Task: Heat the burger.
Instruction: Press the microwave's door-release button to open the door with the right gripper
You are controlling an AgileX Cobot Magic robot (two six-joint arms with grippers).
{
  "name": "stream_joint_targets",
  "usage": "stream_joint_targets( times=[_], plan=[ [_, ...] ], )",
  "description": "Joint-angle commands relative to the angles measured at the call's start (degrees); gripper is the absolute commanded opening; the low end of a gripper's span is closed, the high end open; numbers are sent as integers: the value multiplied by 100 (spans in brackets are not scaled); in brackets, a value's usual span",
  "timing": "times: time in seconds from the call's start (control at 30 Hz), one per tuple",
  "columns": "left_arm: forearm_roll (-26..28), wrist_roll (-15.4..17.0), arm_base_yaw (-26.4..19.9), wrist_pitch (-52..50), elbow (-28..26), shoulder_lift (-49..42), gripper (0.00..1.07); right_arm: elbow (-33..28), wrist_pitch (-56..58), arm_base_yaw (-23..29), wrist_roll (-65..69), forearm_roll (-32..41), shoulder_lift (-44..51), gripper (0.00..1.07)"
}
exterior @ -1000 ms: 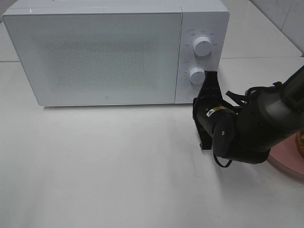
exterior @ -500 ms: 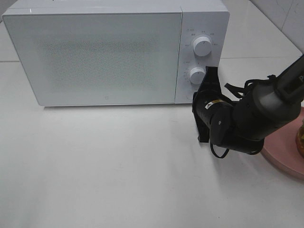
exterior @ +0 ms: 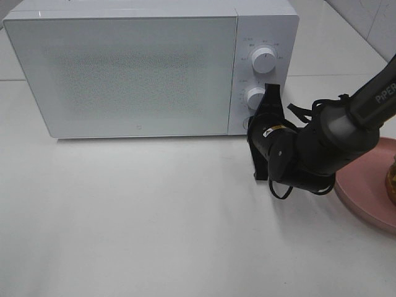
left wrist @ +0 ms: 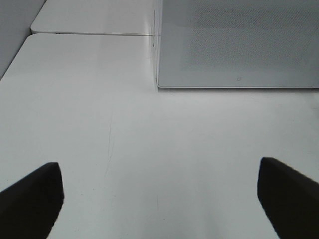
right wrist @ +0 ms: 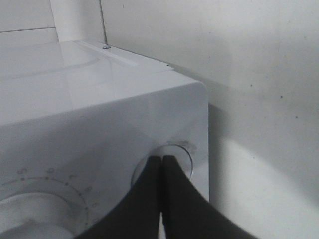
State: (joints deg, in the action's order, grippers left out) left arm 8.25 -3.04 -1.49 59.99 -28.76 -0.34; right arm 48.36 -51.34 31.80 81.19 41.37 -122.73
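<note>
White tabletop (exterior: 154, 216) fills most of the high view, with a white microwave (exterior: 136, 74) standing across the upper part of the frame, its door shut. At the far right edge a round pink plate (exterior: 368, 185) is cut off by the frame, and a sliver of glossy golden-brown on it looks like the burger (exterior: 391, 182), well outside the oven.

The right tool (right wrist: 162, 162) is clenched with nothing between its jaws. Its paired tips sit against the round button (right wrist: 185, 153) low on the control panel, below the two dials (exterior: 265, 60). The left tool (left wrist: 159, 199) is released and empty, hovering over bare tabletop near the microwave's front left corner; it is out of sight in the high view.

By my reading the task has barely begun: the step in hand is pressing the button to release the door. Opening the door, carrying the burger inside, shutting the door and setting a dial all remain.
</note>
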Motion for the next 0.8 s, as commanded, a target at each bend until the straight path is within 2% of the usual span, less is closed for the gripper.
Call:
stream_joint_targets(
  times=[0.03, 0.5, 0.8],
  plan=[
    [0, -6, -17, -57, 11, -138, 98, 63, -40, -40, 17, -40, -17, 0],
    [0, -6, -17, -57, 11, -138, 98, 286, -29, -40, 109, -155, -63, 0],
    [0, -6, -17, -57, 11, -138, 98, 418, -378, -40, -97, 52, -80, 0]
  ],
)
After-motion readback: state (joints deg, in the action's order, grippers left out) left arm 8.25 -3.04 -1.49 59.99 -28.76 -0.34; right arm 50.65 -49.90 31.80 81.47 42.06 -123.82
